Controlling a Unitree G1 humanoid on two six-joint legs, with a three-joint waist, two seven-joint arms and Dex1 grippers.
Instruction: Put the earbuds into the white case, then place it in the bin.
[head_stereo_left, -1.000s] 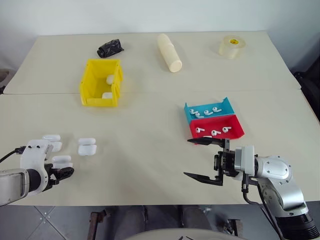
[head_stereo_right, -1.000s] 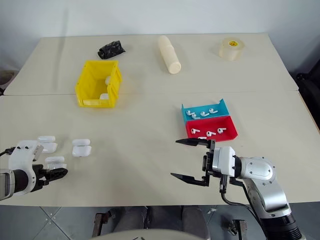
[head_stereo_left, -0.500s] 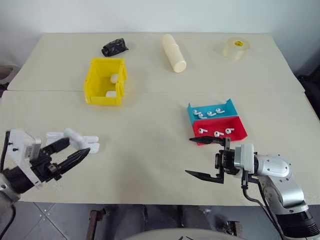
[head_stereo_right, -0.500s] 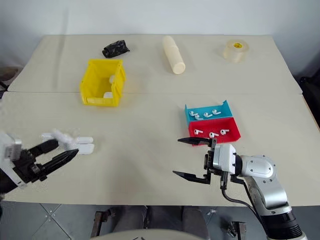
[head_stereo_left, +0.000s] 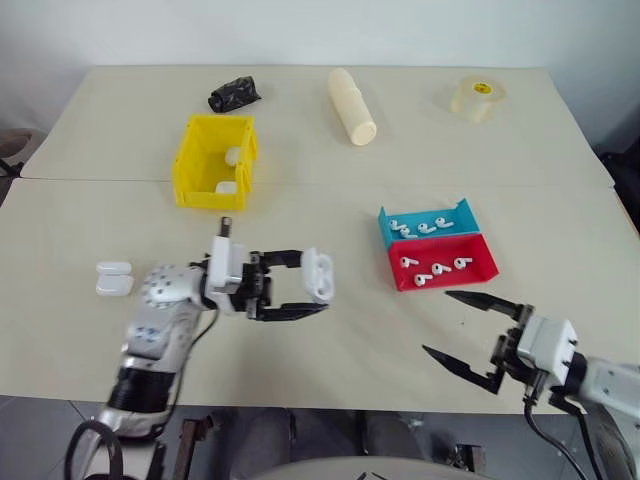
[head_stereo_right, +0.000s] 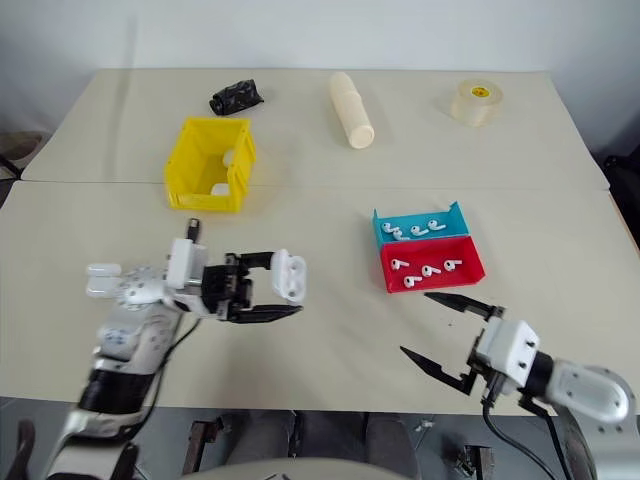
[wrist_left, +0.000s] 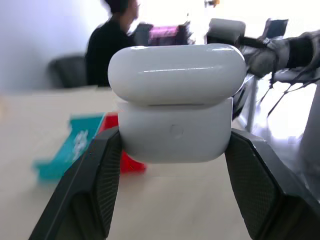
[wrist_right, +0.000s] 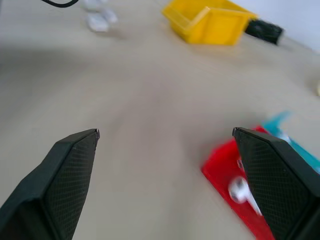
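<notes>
Left pincer (head_stereo_left: 312, 290) gripping white case (head_stereo_left: 319, 274), right pincer (head_stereo_left: 466, 335) open

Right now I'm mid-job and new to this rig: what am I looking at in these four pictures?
Two pictures come from the humanoid robot's head, looking down over the table; the other two from cameras on its wrists. The left gripper holds the white case, lid shut. The right gripper is open and empty, near the red tray and blue tray of earbuds. Farther back stand the bin, a cream cylinder and a tape roll.
</notes>
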